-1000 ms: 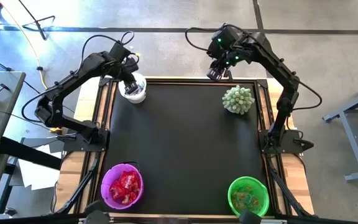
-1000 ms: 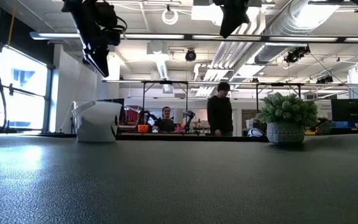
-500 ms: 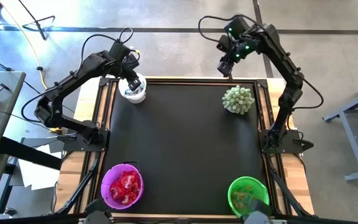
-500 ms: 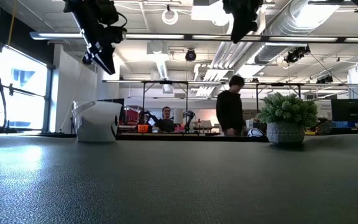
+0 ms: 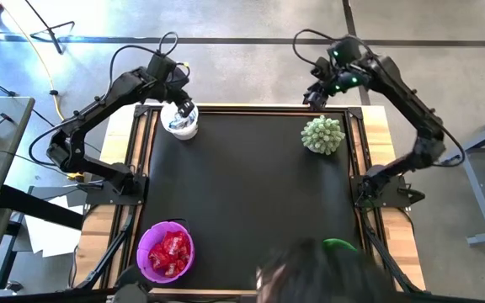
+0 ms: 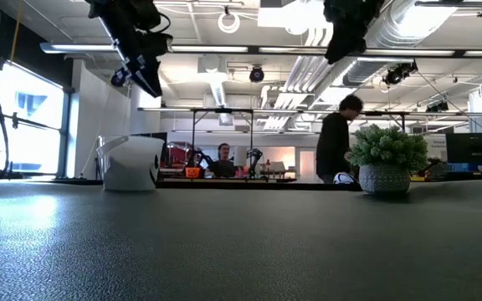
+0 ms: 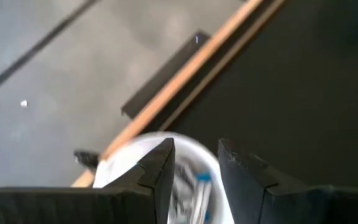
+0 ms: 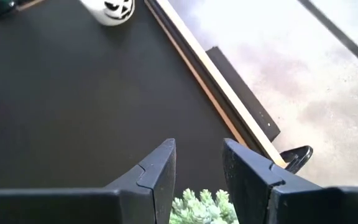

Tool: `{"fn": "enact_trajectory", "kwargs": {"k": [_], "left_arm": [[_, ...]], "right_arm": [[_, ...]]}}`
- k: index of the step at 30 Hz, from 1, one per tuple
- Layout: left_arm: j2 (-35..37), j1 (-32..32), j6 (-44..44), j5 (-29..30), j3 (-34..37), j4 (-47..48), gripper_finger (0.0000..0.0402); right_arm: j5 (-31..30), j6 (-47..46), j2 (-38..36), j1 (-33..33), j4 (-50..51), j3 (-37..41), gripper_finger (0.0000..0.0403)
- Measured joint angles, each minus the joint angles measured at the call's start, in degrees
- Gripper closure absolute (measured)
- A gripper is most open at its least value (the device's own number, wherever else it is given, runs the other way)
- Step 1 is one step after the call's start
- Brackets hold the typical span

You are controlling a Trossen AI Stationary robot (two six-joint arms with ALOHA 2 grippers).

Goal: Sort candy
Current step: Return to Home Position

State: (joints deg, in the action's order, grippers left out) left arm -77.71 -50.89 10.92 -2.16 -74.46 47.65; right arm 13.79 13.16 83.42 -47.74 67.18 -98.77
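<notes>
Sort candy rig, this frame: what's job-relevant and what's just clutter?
Job: red candy in purple bucket; white bucket holding wrapped candy, left gripper above it; green bucket, mostly hidden; right gripper, raised at far edge.
Lying about: spiky plant; person's head.

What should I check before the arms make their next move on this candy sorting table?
1. Left gripper empty: ok, fingers apart, nothing between them, above the white bucket.
2. Right gripper empty: ok, fingers apart, at the table's far edge near the plant.
3. Loose candy on the black mat: ok, none visible.
4. Purple bucket upright, red candy inside: ok.
5. Green bucket in view: not ok, a person's head covers most of it in the high view.
</notes>
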Motion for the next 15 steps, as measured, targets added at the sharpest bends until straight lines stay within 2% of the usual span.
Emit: {"fn": "enact_trajectory", "kwargs": {"k": [7, 15], "left_arm": [[0.0, 0.0, 1.31, -2.25, 0.0, -11.63, 0.0289], [0.0, 0.0, 1.64, -2.55, 0.0, -23.09, 0.0289]], "right_arm": [[-4.34, -2.93, -8.35, -1.71, -8.93, 12.64, 0.0277], [-4.72, -6.93, -14.64, -2.89, -21.19, 25.66, 0.0277]]}}
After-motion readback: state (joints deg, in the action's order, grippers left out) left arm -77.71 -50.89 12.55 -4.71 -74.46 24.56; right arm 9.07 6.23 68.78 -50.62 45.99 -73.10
